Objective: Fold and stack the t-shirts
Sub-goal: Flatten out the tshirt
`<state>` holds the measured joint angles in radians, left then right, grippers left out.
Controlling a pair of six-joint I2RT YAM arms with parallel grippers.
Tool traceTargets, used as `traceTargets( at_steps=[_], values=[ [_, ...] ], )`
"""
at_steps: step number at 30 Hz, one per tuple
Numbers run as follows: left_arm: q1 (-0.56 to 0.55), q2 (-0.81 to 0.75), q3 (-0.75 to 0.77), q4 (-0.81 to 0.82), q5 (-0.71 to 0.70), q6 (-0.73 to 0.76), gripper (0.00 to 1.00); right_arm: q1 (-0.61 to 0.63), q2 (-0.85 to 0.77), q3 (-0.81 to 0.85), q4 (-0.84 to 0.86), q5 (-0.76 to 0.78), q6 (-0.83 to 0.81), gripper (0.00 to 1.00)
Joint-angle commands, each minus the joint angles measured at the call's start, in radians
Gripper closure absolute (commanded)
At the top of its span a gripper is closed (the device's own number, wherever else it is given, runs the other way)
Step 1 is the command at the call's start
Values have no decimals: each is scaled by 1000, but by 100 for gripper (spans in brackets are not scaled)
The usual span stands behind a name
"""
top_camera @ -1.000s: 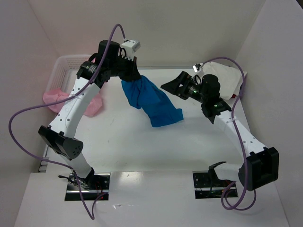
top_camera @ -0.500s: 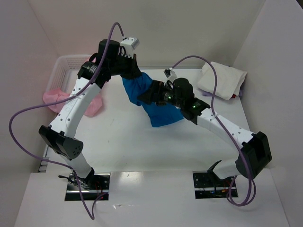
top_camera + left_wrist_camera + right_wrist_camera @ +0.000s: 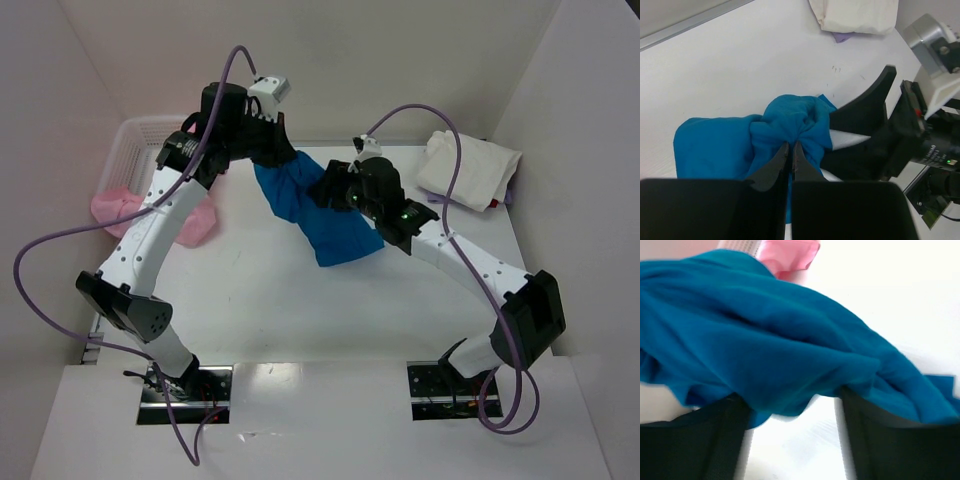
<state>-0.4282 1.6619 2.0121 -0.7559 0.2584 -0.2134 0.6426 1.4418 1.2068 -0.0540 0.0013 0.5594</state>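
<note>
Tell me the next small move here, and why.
Probably shut the right gripper: its open fingers straddle a drooping fold of the blue t-shirt, which the left gripper holds pinched. A second grip would help spread it.

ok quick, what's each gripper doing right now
Left gripper: shut on the blue t-shirt.
Right gripper: open, fingers spread apart with the same shirt's cloth draped between them.
</note>
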Motion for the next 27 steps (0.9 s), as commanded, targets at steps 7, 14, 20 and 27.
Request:
traceTargets(
  at_steps=[7,14,20,27],
  values=[
    [-1,-71,-39,32,-50,-3,100,-10,-10,85,-4,141,-55,100],
    [-1,-120,-151,50,-171,-3,100,-138,-72,238,-105,138,-154,100],
    [52,-129,-214,59,-277,-12,98,-280,-118,391,-165,129,-188,100],
    [85,-139,-225,81,-239,-12,66,-327,-138,471,-201,88,-199,100]
  ],
)
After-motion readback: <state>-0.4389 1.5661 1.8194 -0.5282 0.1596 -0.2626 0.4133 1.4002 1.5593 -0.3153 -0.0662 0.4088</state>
